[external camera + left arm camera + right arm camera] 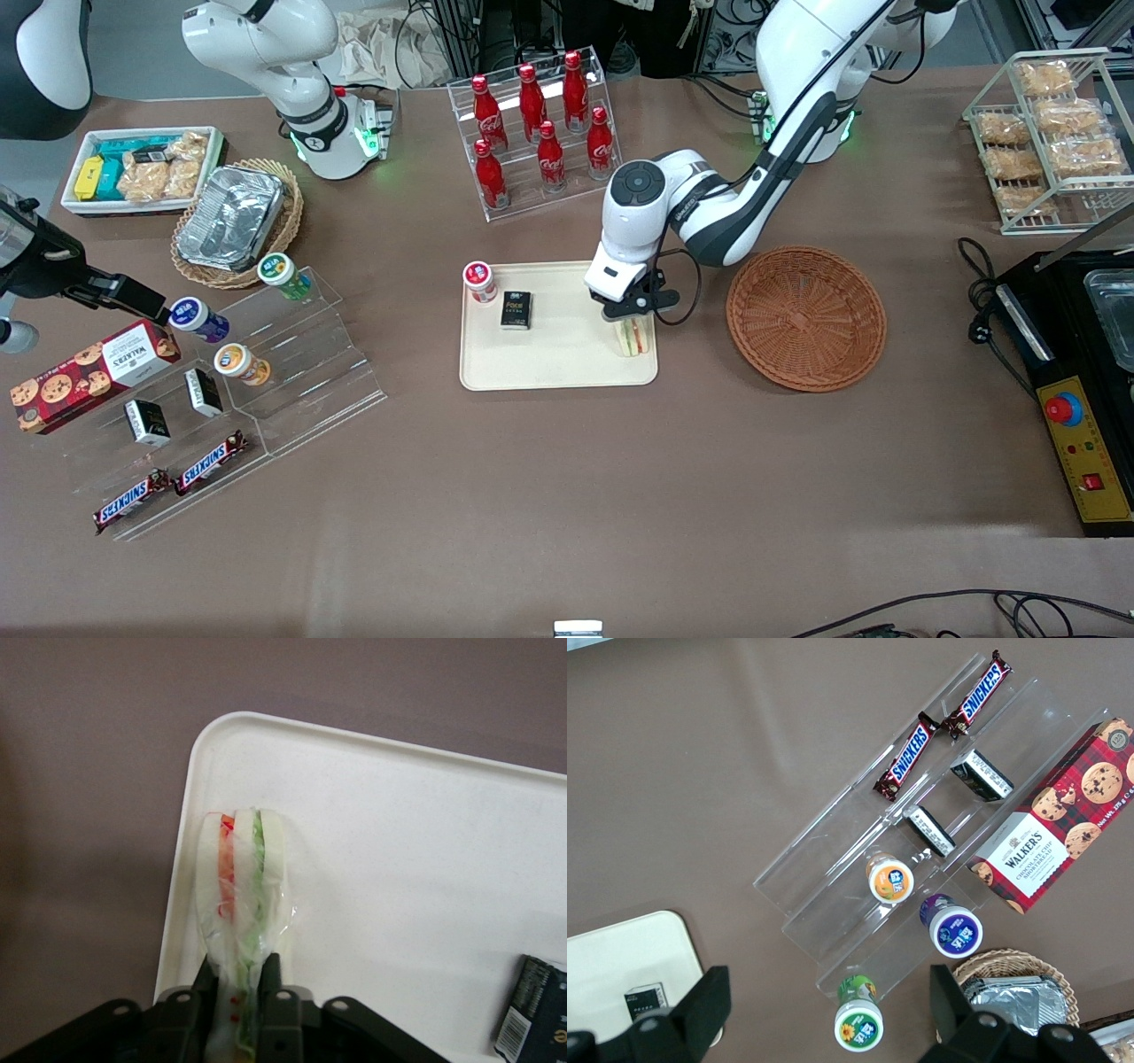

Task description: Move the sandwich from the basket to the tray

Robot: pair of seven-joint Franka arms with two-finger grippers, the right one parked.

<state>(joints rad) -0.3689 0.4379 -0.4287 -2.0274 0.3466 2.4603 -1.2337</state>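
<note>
From the front, my pincer (pixel 631 326) hangs over the tray (pixel 558 368), at the tray's end nearest the basket (pixel 805 317), and it is clamped on the sandwich (pixel 634 338). The sandwich stands on edge, its lower end at the tray's surface near the corner closest to the front camera. The tray also carries a small black box (pixel 516 310) near its middle and a red-capped jar (pixel 479 282) at the back corner away from the basket. The basket sits on the table (pixel 567 496) just beside the tray, toward my end, with nothing in it. Toward the parked arm's end, a lighter wicker basket (pixel 239 266) holds a foil container (pixel 230 217), and a white bin (pixel 75 206) beside it holds snack packets.

From my wrist, my pincer (pixel 241 979) pinches the wrapped sandwich (pixel 241 881) between narrow fingers (pixel 271 967), the red and green layers showing between white bread. It lies close to the tray's (pixel 399 815) rounded corner, inside the rim. An edge of the black box (pixel 530 1010) shows on the same tray.

From the parked arm's wrist, one corner of the tray (pixel 620 957) appears with the black box (pixel 645 999) on it
</note>
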